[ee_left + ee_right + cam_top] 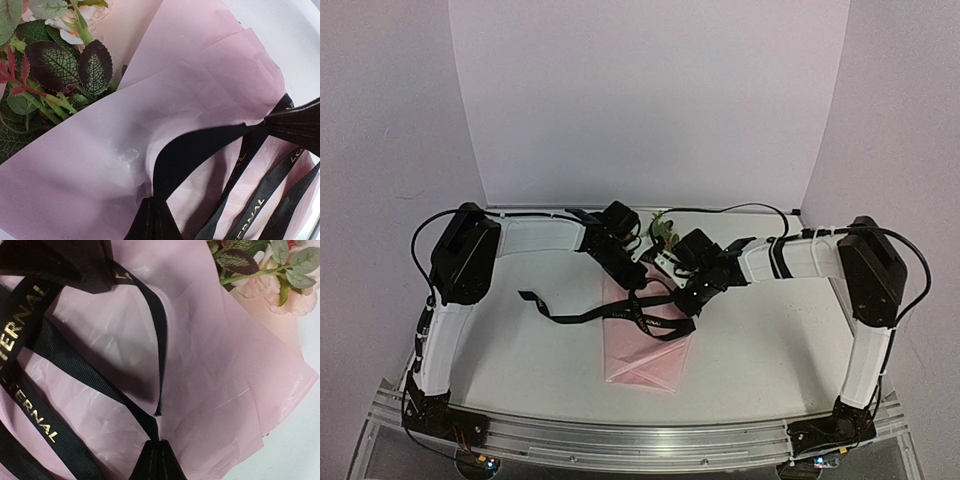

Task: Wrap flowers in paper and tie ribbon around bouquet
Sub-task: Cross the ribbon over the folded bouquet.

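Two arms work over one bouquet (645, 362) that lies in the middle of the table (520, 360). Its broad, folded paper end is nearest to us. The pink paper (75, 170) is already wrapped around the stems.

A bit farther back, the black ribbon (35, 422) with gold letters goes across the middle of the paper. One loose end trails off to the left on the table. The rest makes loops on top of the paper.

The left gripper (152, 223) is pinched tight on a wide loop of ribbon. The right gripper (160, 461) is pinched tight too, with a thin strand running into its tips. They sit close together, just above the paper.

I think the step now is pulling the knot snug. To do it well, the two grippers should pull apart slowly, one left and one right, and stay low. A hard tug could tear the thin paper or drag the bouquet sideways. A slack grip could let the ribbon slip out.

Farthest away, the flowers (265, 285) and green leaves poke out of the other end. The pull should stay clear of them.
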Robot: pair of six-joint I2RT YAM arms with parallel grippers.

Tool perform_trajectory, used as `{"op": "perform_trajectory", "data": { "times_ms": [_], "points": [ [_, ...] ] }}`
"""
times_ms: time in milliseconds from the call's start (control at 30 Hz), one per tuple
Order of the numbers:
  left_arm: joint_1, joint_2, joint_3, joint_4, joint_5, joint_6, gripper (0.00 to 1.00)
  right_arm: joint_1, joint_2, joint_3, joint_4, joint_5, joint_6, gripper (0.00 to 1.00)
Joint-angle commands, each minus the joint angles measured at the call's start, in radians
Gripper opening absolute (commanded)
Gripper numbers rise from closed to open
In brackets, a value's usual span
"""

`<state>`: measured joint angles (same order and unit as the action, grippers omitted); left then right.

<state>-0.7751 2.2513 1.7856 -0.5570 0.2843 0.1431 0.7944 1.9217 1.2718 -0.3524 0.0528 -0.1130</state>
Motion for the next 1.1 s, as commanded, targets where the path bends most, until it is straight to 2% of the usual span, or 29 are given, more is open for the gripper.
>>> {"op": "perform_trajectory", "data": {
  "times_ms": [0, 533, 833, 900, 967, 1067],
  "points": [
    [0.0, -0.042, 0.026, 0.036, 0.01, 0.011, 0.0, 0.001, -0.083, -0.042, 0.093, 0.09, 0.038, 0.0],
    [-0.036, -0.077, 0.132, -0.284, 0.201, 0.151, 0.0, 0.013, -0.199, -0.175, 0.25, 0.117, 0.075, 0.0],
    [-0.038, 0.044, 0.278, -0.341, 0.17, 0.222, 0.04, 0.013, -0.169, -0.16, 0.253, 0.111, 0.075, 0.0],
    [-0.038, 0.077, 0.311, -0.356, 0.164, 0.22, 0.07, 0.013, -0.176, -0.17, 0.253, 0.111, 0.08, 0.0],
    [-0.038, 0.084, 0.321, -0.35, 0.156, 0.208, 0.14, 0.014, -0.19, -0.185, 0.253, 0.107, 0.087, 0.0],
    [-0.037, 0.04, 0.26, -0.255, 0.125, 0.169, 0.31, 0.013, -0.201, -0.199, 0.253, 0.095, 0.105, 0.0]
  ]
}}
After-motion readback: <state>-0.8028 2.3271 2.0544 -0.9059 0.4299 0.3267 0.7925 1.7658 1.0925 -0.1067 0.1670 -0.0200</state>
